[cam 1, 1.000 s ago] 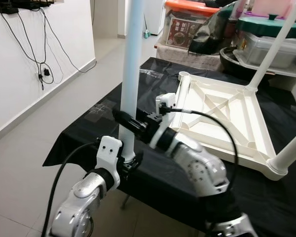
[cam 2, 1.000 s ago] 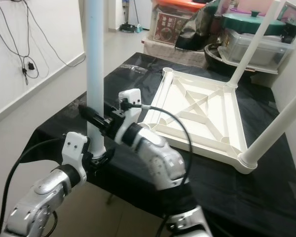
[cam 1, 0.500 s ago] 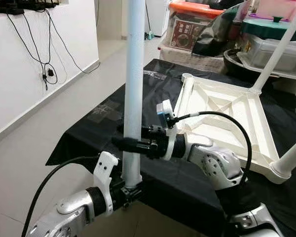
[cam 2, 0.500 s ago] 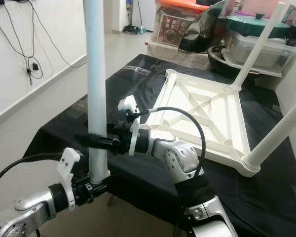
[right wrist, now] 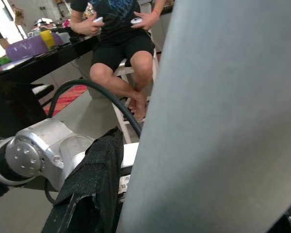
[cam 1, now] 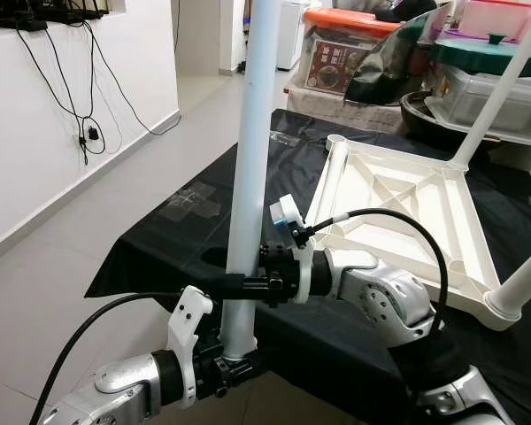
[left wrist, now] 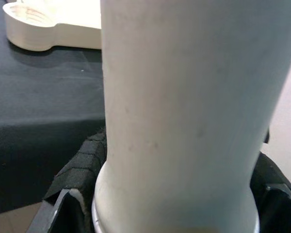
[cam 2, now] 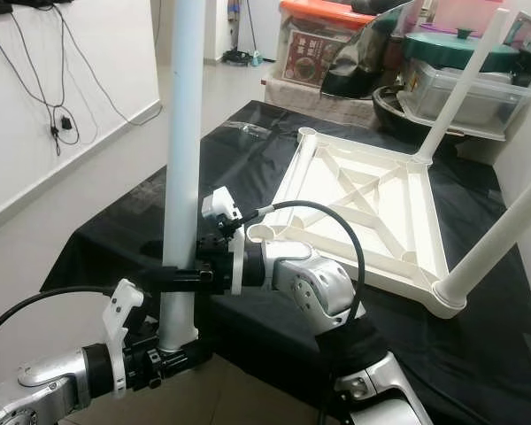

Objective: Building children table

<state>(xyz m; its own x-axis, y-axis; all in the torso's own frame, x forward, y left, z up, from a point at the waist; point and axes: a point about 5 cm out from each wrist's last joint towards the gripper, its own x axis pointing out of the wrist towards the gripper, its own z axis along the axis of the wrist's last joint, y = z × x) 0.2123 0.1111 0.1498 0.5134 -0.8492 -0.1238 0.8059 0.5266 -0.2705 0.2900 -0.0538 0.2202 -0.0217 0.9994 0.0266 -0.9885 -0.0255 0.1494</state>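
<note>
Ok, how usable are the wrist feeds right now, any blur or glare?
Left wrist view: table leg too close, soft, evenly lit, no glare. Right wrist view: leg a blurred grey slab in front, person behind fairly sharp. Eye views are crisp.

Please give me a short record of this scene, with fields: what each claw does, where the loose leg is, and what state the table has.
left claw: shut on the leg, at its lower end
right claw: shut on the leg, higher up than the left claw
leg: white, held nearly upright, beside the near left edge of the cloth
table: white, upside down on the cloth, two legs already fitted, the far left corner socket open
cloth: black, under the table
person: seated, seen in the right wrist view
</note>
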